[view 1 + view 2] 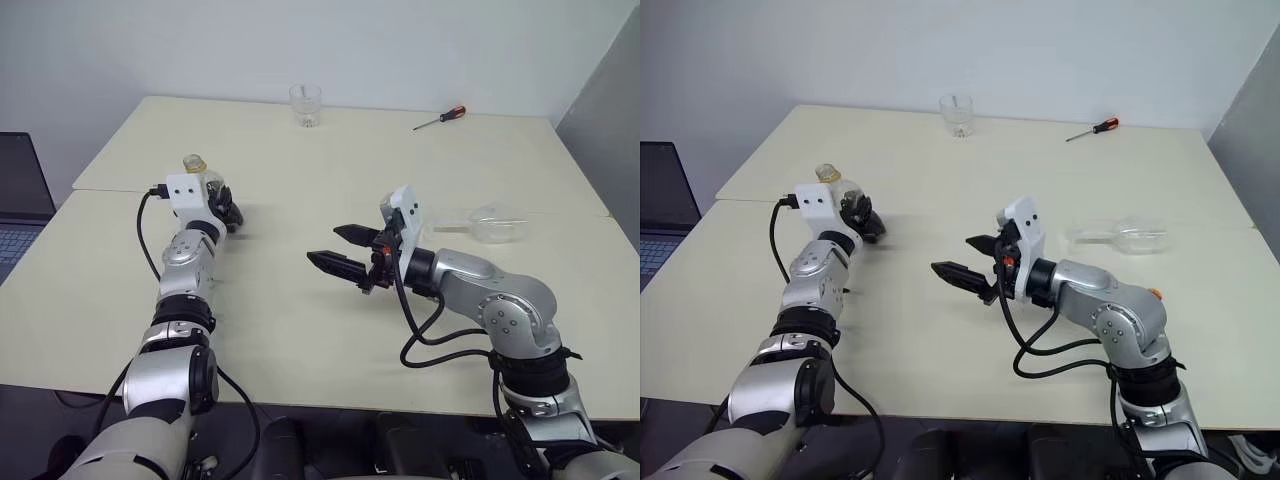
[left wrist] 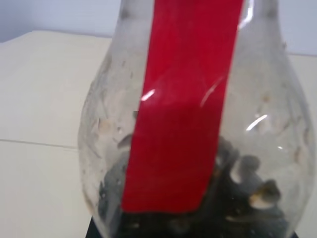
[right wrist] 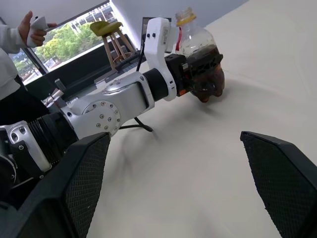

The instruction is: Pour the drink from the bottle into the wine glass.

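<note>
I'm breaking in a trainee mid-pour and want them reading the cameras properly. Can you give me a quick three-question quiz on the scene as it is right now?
1. True or false: the wine glass stands upright on the table.
2. What does the left gripper hold? A) the screwdriver B) the bottle C) the tumbler
3. Fill in: the right gripper has its jaws ___ with nothing between them.

Key: 1 false, it lies on its side; 2 B; 3 open.
</note>
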You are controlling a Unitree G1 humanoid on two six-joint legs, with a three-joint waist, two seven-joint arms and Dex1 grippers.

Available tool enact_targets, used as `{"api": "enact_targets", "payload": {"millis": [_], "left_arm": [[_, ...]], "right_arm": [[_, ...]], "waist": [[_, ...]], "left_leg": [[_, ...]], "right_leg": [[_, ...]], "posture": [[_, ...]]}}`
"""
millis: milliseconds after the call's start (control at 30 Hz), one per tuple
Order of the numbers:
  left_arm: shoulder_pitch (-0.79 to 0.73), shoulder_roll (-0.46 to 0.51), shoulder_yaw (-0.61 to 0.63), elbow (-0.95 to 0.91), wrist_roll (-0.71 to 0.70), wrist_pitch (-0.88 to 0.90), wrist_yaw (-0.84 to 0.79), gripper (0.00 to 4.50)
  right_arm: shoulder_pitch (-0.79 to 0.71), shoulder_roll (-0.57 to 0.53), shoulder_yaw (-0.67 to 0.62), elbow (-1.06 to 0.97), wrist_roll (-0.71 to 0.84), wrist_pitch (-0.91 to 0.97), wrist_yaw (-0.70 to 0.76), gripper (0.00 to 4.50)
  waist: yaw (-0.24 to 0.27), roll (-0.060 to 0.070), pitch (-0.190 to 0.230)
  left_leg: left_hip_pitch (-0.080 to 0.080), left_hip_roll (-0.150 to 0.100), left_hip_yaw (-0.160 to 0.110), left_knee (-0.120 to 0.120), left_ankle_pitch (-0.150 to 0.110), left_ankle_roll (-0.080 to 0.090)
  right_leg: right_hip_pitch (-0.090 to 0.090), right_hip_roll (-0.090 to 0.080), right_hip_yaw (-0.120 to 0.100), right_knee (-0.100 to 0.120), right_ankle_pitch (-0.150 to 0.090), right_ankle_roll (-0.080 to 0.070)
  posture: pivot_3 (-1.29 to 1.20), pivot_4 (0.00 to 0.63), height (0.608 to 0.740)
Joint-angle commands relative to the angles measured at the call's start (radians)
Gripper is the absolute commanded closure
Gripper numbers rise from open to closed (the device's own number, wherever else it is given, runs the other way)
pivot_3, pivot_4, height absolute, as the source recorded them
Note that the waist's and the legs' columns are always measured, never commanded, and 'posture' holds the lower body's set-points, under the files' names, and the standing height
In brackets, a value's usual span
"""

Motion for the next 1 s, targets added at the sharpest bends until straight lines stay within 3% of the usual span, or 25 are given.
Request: {"api": "enact_targets", "payload": {"millis": [33,300,600,1000], "left_arm": [[0.005,-0.004,0.015,-0.046,-0.023,0.015,0.003,2.64],[0.007,0.002,0.003,-0.060,-0.016,0.028,0.007,0.10],[0.052,0.029,-0.009,-0.128,-0.008,0.087,-0.011,0.04],[0.345,0.005,-0.007,-0.565,-0.059,0.324,-0.037,0.04]], "right_arm": [[-0.024,0.006,-0.005,-0.013,-0.006,-0.017,0.016,0.00],[-0.044,0.017,-0.008,0.006,-0.027,-0.024,0.035,0.00],[-0.047,0.011,-0.018,0.001,-0.021,-0.015,0.057,0.00],[-0.034,-0.054,-0.080,0.024,-0.028,-0.027,0.081,0.00]], "waist": [[0.000,0.000,0.000],[0.000,0.000,0.000],[-0.001,0.000,0.000],[-0.001,0.000,0.000]], "left_leg": [[0.000,0.000,0.000,0.000,0.000,0.000],[0.000,0.000,-0.001,0.000,0.000,0.000],[0.000,0.000,0.000,0.000,0.000,0.000],[0.000,0.000,-0.001,0.000,0.000,0.000]], "right_leg": [[0.000,0.000,0.000,0.000,0.000,0.000],[0.000,0.000,-0.001,0.000,0.000,0.000],[0.000,0.000,-0.001,0.000,0.000,-0.001],[0.001,-0.001,-0.001,0.001,0.000,-0.001]], "posture": [[0.00,0.150,0.740],[0.00,0.150,0.740],[0.00,0.150,0.740],[0.00,0.150,0.740]]}}
